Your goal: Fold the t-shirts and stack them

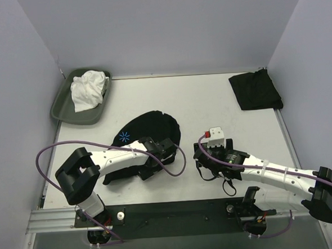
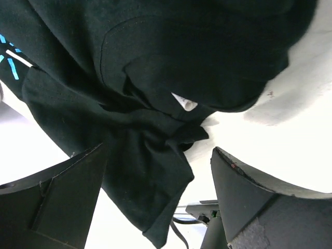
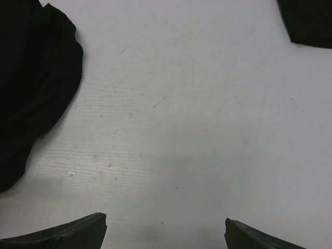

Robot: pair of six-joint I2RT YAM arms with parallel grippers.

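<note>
A crumpled black t-shirt (image 1: 155,127) with a small blue mark (image 1: 124,136) lies left of the table's middle. My left gripper (image 1: 161,150) hangs over its near right edge. In the left wrist view the left gripper (image 2: 158,207) is open. A loose flap of the shirt (image 2: 145,171) hangs between the dark fingers (image 2: 62,197) without being pinched. A white label (image 2: 184,102) shows at the collar. A second black t-shirt (image 1: 256,91) lies folded at the back right. My right gripper (image 1: 210,149) is open over bare table (image 3: 181,129), with nothing between its fingertips (image 3: 78,232).
A grey-green tray (image 1: 61,108) at the back left holds a bunched white cloth (image 1: 89,89). Purple cables loop from both arms. The right wrist view shows the crumpled shirt's edge (image 3: 31,88) at left and the folded shirt's corner (image 3: 311,21) at top right.
</note>
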